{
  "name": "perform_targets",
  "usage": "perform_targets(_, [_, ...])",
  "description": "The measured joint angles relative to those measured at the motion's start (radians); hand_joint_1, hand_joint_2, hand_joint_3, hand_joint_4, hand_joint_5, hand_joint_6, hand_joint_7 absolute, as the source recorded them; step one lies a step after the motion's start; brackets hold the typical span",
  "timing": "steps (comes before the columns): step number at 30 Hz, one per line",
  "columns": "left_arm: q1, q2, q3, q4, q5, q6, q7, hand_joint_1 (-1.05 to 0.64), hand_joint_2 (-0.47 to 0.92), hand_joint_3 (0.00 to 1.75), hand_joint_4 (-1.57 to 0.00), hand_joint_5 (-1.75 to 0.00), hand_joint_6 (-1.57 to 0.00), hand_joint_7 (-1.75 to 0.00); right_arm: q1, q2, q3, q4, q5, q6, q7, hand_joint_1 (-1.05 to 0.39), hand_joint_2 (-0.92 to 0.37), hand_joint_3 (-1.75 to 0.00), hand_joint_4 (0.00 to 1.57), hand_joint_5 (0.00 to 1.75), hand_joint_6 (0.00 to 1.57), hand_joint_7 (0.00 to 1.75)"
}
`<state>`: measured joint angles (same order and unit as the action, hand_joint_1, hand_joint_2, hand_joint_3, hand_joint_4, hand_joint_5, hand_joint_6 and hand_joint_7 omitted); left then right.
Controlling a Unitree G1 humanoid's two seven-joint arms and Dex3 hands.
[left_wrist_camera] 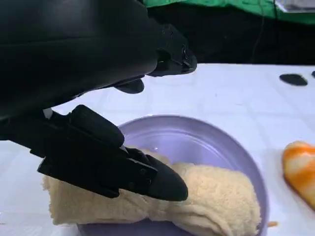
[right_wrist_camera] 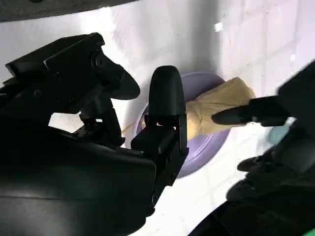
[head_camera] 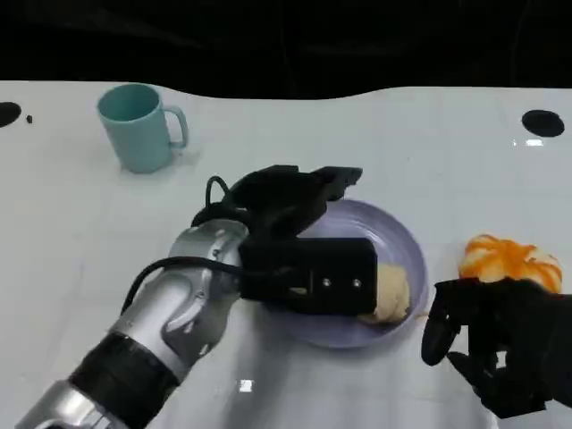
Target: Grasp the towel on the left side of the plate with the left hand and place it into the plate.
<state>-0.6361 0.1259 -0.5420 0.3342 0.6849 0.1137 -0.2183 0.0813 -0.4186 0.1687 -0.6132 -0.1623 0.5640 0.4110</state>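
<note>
While the left hand (head_camera: 299, 228) is stretched over the purple plate (head_camera: 407, 246), most of the beige towel (head_camera: 391, 290) is hidden under it in the head view, where just one end is seen at the plate's near right part. In the left wrist view the towel (left_wrist_camera: 216, 199) is seen lying in the plate (left_wrist_camera: 206, 135), bunched in the middle, with one end hanging over the rim. A lower finger is laid on this towel, and the upper fingers (left_wrist_camera: 167, 54) are spread above it, clear of it; the towel is not gripped yet. The right hand (head_camera: 500, 344) is held above the white surface (head_camera: 295, 125) with fingers shut, nothing in it, and the orange-and-white object (head_camera: 509, 259) beyond it is partly covered. A teal mug (head_camera: 138, 125) is standing far left.
</note>
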Motion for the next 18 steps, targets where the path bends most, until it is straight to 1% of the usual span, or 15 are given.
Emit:
perform_targets(3, [0.038, 0.012, 0.032, -0.048, -0.037, -0.014, 0.0, -0.63, 0.92, 0.33, -0.31, -0.58, -0.33, -0.1, 0.0, -0.001, -0.001, 0.006, 0.001, -0.013, 0.0, 0.0, -0.59, -1.04, 0.71, 1.74, 0.69, 1.42])
perform_targets(5, [0.083, 0.025, 0.066, -0.112, -0.077, -0.014, -0.012, -0.6, 0.92, 0.34, -0.37, -0.62, -0.38, -0.12, 0.0, -0.002, -0.003, 0.01, 0.0, -0.018, 0.0, 0.01, -0.59, -1.05, 0.71, 1.74, 0.69, 1.42])
perform_targets(9, [0.151, 0.056, 0.125, -0.216, -0.158, -0.011, -0.064, -0.55, 0.92, 0.3, -0.46, -0.73, -0.46, -0.15, -0.001, -0.004, -0.006, 0.015, 0.002, -0.023, 0.001, 0.01, -0.59, -1.05, 0.71, 1.73, 0.69, 1.42])
perform_targets(11, [0.183, 0.067, 0.161, -0.264, -0.206, -0.013, -0.079, -0.53, 0.92, 0.28, -0.45, -0.84, -0.48, -0.15, -0.001, -0.003, -0.007, 0.017, 0.003, -0.025, 0.001, 0.01, -0.59, -1.05, 0.71, 1.73, 0.7, 1.42])
perform_targets(12, [0.197, 0.072, 0.177, -0.286, -0.233, -0.012, -0.09, -0.51, 0.92, 0.26, -0.44, -0.93, -0.5, -0.15, -0.002, -0.003, -0.006, 0.018, 0.003, -0.026, 0.001, 0.01, -0.58, -1.05, 0.71, 1.74, 0.7, 1.42])
perform_targets(14, [0.236, 0.079, 0.218, -0.351, -0.301, 0.007, -0.129, -0.47, 0.92, 0.25, -0.46, -0.99, -0.52, -0.15, -0.002, -0.004, -0.006, 0.02, 0.002, -0.031, 0.0, 0.0, -0.58, -1.06, 0.71, 1.74, 0.69, 1.42])
perform_targets(15, [0.256, 0.082, 0.238, -0.383, -0.331, 0.021, -0.146, -0.45, 0.92, 0.25, -0.49, -1.01, -0.54, -0.16, -0.003, -0.004, -0.006, 0.022, 0.002, -0.033, 0.0, 0.0, -0.58, -1.06, 0.71, 1.74, 0.69, 1.42])
perform_targets(17, [0.301, 0.1, 0.271, -0.459, -0.379, 0.037, -0.176, -0.39, 0.92, 0.23, -0.62, -1.1, -0.64, -0.21, -0.003, -0.004, -0.005, 0.022, 0.002, -0.033, 0.0, 0.01, -0.59, -1.06, 0.71, 1.74, 0.69, 1.43])
perform_targets(18, [0.322, 0.111, 0.285, -0.492, -0.395, 0.039, -0.184, -0.37, 0.92, 0.22, -0.64, -1.11, -0.68, -0.23, -0.004, -0.004, -0.005, 0.022, 0.002, -0.032, 0.001, 0.01, -0.59, -1.06, 0.7, 1.75, 0.69, 1.43])
